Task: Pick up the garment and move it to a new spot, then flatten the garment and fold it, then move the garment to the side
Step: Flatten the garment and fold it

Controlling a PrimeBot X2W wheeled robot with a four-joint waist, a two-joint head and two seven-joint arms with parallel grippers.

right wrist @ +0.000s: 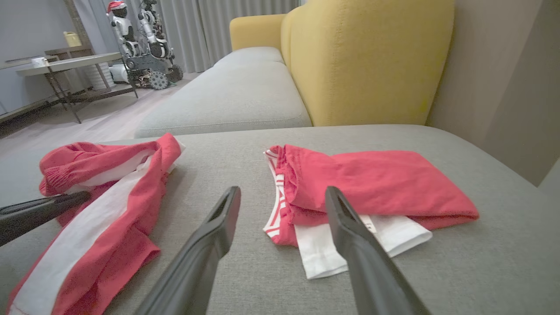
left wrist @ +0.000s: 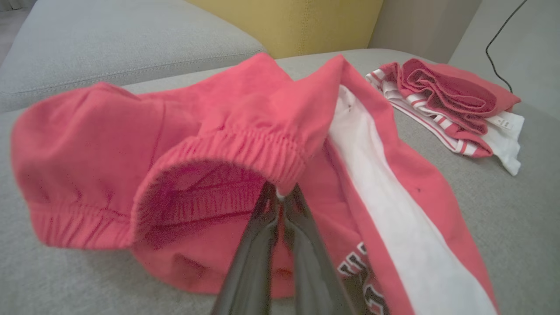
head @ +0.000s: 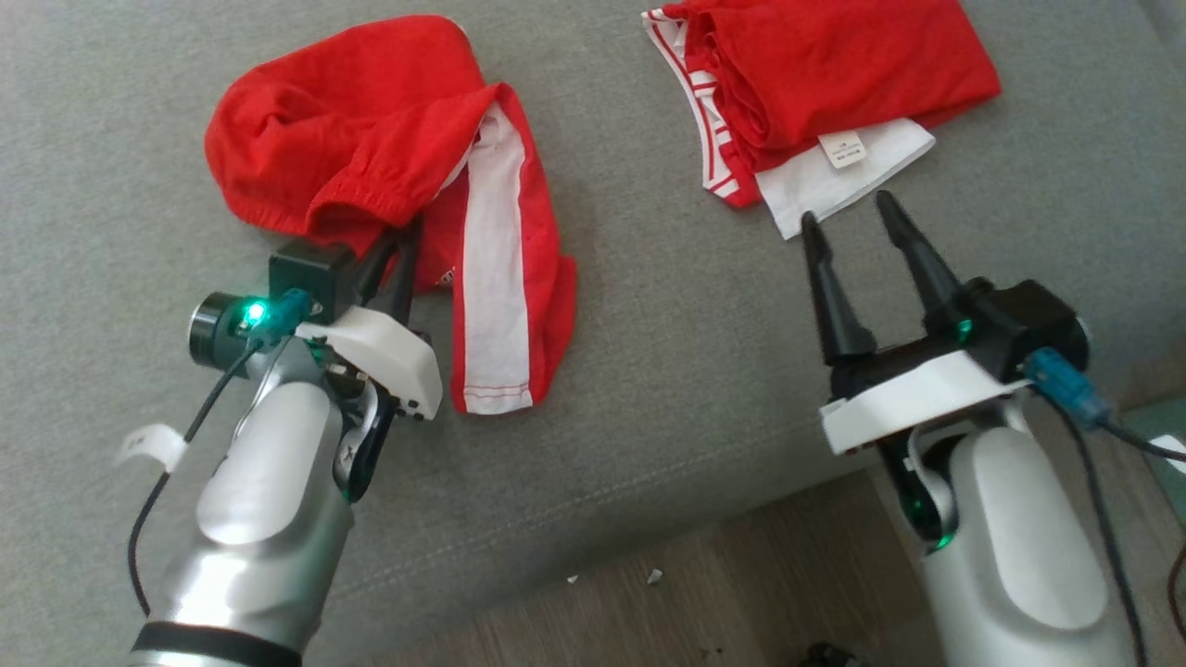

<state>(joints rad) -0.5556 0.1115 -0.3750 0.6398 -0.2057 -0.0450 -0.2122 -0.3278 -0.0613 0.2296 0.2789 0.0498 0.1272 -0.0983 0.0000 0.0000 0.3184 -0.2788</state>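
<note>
1. The crumpled red garment [head: 371,139] is lying on the grey sofa [head: 667,333], directly ahead of the left hand [left wrist: 280,194].
2. That hand is clamping the garment's elastic edge, fingers together.
3. The right hand [head: 845,207] is hovering with fingers apart, just short of the folded red clothes [head: 834,65].

Sofa seat cushion [head: 649,324]: crumpled garment [head: 371,157] lies left, folded garment [head: 834,74] right, well apart. Left gripper [left wrist: 280,197] at crumpled garment's near edge; right gripper [head: 847,208] just before folded garment, not touching.
</note>
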